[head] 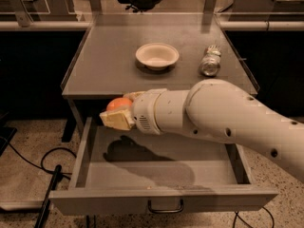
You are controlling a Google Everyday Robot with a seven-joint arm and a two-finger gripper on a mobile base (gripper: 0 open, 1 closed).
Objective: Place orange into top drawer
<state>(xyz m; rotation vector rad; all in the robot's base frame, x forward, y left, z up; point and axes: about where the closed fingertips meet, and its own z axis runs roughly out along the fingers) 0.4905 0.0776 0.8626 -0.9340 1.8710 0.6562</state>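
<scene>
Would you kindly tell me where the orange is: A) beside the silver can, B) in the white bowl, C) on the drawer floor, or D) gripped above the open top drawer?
D: the gripper holds the orange between its jaws, above the rear of the open top drawer, off its floor.

Gripper (pixel 117 111) holding orange (pixel 119 103) sits above pulled-out top drawer (pixel 161 201), rear-left, below surface (pixel 104 72) front edge. On surface: bowl (pixel 157 56) centre, can (pixel 209 63) right of it.
</scene>
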